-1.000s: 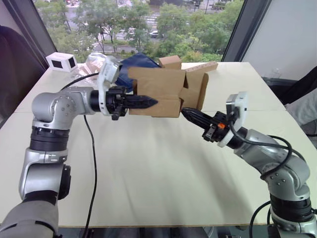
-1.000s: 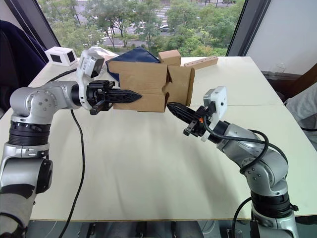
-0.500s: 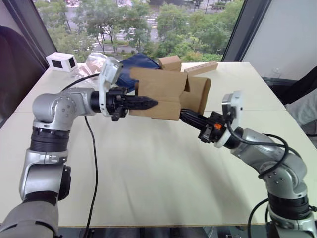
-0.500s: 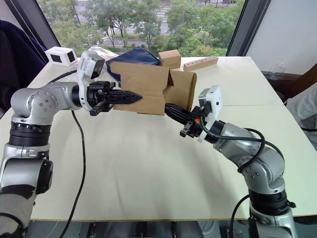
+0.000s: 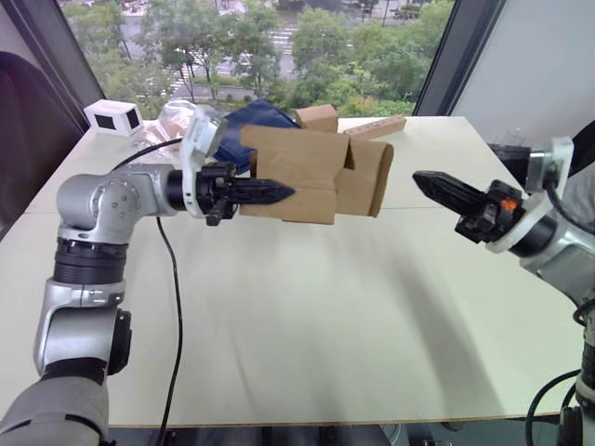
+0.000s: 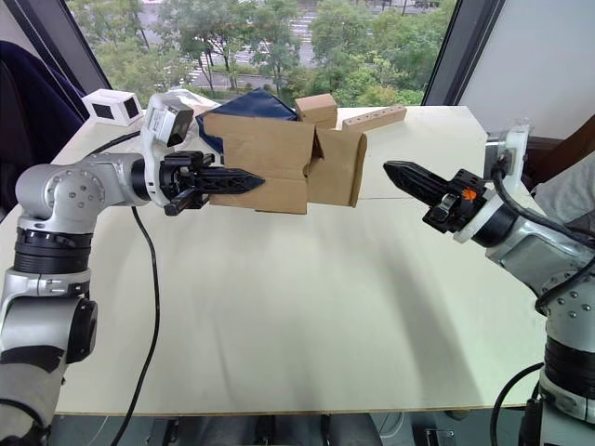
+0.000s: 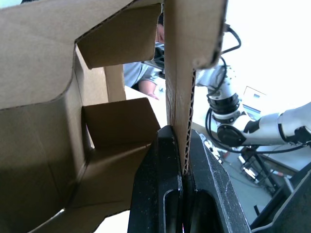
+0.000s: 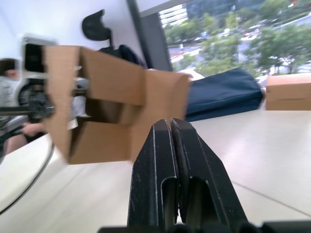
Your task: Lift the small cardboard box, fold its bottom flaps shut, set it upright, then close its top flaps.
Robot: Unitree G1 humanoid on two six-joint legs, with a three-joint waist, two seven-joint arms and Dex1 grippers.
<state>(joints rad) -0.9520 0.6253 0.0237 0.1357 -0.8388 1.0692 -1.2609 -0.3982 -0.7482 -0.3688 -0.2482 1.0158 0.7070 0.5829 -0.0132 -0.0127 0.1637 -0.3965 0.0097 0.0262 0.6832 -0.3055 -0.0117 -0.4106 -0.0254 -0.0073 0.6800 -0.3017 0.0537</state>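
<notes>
Left gripper (image 5: 279, 193): we are clamping a wall of the plain brown small cardboard box (image 5: 307, 174), holding it above the pale bench (image 5: 307, 307).
Right gripper (image 6: 398, 171): we are hovering well apart from the box, fingers pressed together.

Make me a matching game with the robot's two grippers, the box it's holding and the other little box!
Things:
1. left gripper
2. right gripper
3. small cardboard box
4. other small brown box

States:
A. resting on the table at the far side
B. held up in the air, flaps loose
C. jaws shut on a cardboard wall
D. jaws shut on nothing, apart from the box

Pairs: 1-C, 2-D, 3-B, 4-A
</notes>
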